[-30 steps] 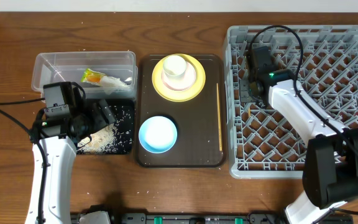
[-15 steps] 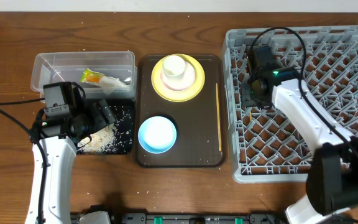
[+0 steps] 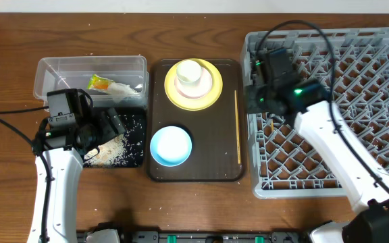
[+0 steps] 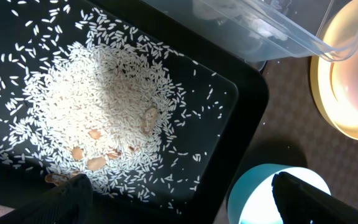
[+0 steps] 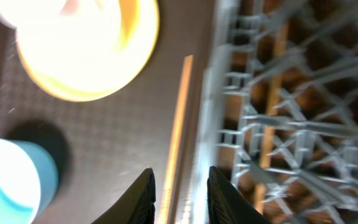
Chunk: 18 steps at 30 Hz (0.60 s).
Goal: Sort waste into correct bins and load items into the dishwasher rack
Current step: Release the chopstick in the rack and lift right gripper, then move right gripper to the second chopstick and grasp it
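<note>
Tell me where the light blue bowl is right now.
Overhead, the light blue bowl sits in the near left corner of the brown serving tray, between the black tray and the chopstick.

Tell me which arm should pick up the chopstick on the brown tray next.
Right. The right gripper hangs at the rack's tray-side edge, directly beside the chopstick; the left gripper sits over the black tray, beyond the blue bowl.

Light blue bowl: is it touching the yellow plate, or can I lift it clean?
Apart. The overhead view shows a strip of bare dark brown tray between the light blue bowl and the yellow plate.
</note>
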Available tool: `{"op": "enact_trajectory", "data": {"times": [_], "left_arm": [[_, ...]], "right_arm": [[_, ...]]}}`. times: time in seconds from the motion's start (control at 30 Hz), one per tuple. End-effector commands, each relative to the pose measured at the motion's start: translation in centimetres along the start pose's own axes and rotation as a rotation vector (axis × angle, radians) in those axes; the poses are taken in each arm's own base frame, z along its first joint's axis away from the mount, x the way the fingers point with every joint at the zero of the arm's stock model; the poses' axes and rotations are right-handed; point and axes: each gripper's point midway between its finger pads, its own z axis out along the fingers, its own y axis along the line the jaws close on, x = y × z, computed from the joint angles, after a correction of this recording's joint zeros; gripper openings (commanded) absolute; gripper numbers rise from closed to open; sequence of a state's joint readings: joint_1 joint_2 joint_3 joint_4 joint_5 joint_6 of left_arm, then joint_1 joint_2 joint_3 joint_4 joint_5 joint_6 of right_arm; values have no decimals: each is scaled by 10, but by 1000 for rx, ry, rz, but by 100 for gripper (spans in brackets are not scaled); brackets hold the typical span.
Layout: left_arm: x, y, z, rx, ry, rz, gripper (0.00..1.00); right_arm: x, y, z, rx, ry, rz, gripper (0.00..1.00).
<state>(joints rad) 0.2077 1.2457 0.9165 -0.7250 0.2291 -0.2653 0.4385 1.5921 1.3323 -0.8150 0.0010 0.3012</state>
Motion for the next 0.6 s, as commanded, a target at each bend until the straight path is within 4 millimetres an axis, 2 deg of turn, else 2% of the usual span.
{"op": "enact_trajectory", "data": {"times": [0.0,0.17,0.37,0.57], "left_arm": [[-7,-1,-4,-1,-19,1,95],[-7,-1,-4,-1,-20,1,95],[-7,-1,-4,-1,-19,1,95],[-7,-1,-4,-1,-19,1,95]], "right_arm": [[6,13,9,43,7,29,27],[15,13,29,199,-5,60,29],[33,17,67,237,71,53,31],[46,13,95,267,124,53,32]]}}
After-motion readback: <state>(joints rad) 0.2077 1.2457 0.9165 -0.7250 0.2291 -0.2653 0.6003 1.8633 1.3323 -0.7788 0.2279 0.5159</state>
